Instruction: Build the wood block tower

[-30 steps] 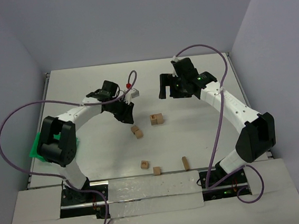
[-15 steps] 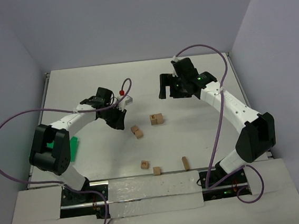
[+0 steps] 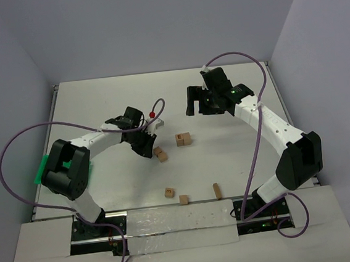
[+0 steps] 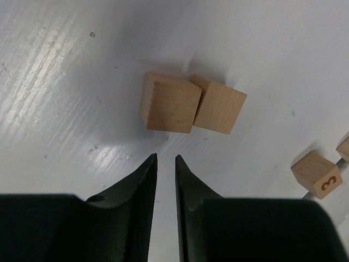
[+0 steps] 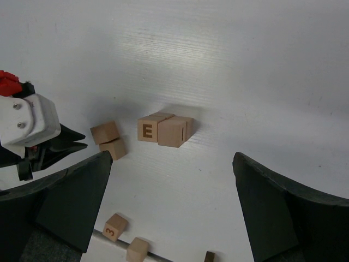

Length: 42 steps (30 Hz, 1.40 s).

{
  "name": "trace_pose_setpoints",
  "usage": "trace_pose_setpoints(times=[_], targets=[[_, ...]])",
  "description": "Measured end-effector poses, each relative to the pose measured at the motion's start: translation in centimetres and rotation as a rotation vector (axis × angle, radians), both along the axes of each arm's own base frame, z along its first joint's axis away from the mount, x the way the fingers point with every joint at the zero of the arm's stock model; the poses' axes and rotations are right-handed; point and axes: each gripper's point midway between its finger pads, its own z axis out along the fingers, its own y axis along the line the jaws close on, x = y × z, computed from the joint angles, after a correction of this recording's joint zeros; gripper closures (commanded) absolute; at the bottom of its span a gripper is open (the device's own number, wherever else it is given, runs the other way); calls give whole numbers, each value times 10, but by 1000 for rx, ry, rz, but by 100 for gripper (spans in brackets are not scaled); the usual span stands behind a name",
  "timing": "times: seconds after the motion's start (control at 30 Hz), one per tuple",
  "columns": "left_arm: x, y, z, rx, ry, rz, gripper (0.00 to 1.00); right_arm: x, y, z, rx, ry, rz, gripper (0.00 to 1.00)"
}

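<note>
Two plain wood blocks (image 4: 169,102) (image 4: 220,103) lie touching each other just ahead of my left gripper (image 4: 166,156). Its jaws are almost together and hold nothing. From above, that gripper (image 3: 148,147) sits just left of the pair (image 3: 160,153). The tower (image 3: 183,139) is a tight group of cubes, one marked E (image 5: 146,128), right of the pair. My right gripper (image 5: 172,207) hangs wide open and empty, well above the table behind the tower. Loose blocks lie near the front edge: one marked 3 (image 3: 169,193), one plain (image 3: 183,199) and one darker (image 3: 217,190).
A green tray (image 3: 42,168) lies at the table's left edge, partly under the left arm's elbow. Purple cables loop over both arms. Low rails border the white table (image 3: 239,156).
The left gripper swung left, then back right and nearer, ending beside the two touching cubes; its jaws stayed narrow. The right arm and all the blocks have not moved.
</note>
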Motion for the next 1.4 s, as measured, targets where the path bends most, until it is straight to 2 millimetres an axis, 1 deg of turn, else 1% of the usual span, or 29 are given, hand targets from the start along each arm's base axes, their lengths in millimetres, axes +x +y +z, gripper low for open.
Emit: trace_pose_setpoints(times=[0.13, 0.57, 1.27, 1.4], targets=[[1, -1, -4, 3, 4, 8, 70, 0, 0, 0, 0, 0, 0, 0], [5, -6, -15, 29, 3, -3, 70, 0, 0, 0, 0, 0, 0, 0], [16, -11, -17, 33, -22, -19, 69, -1, -1, -5, -8, 5, 6, 0], [18, -14, -15, 30, -31, -26, 68, -1, -1, -5, -8, 5, 6, 0]])
